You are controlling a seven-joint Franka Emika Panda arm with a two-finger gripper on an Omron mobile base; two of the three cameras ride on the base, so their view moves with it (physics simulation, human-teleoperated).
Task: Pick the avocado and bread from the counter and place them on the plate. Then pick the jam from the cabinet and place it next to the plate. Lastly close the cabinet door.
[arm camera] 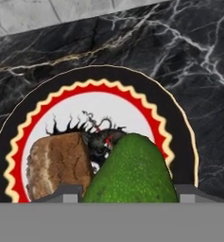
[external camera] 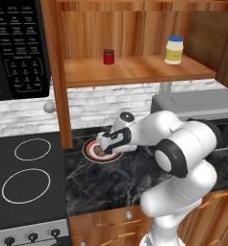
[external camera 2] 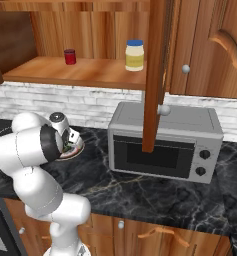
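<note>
My gripper (arm camera: 127,191) hovers low over the plate (arm camera: 99,87), shut on the green avocado (arm camera: 132,170), which fills the gap between the two finger tips. The brown bread (arm camera: 56,165) lies on the plate just left of the avocado. From the base, the gripper (external camera: 102,144) covers most of the plate (external camera: 86,146) on the black counter (external camera: 110,182). The dark red jam (external camera: 108,56) (external camera 2: 69,56) stands on the shelf of the open cabinet (external camera: 134,69). The cabinet door (external camera: 55,72) (external camera 2: 154,75) is swung out, seen edge-on.
A pale yellow jar with a blue lid (external camera: 173,50) (external camera 2: 134,55) shares the shelf. A grey toaster oven (external camera 2: 165,142) sits on the counter right of the plate, under the open door. The stove (external camera: 26,178) lies left, with a black microwave (external camera: 17,43) above it.
</note>
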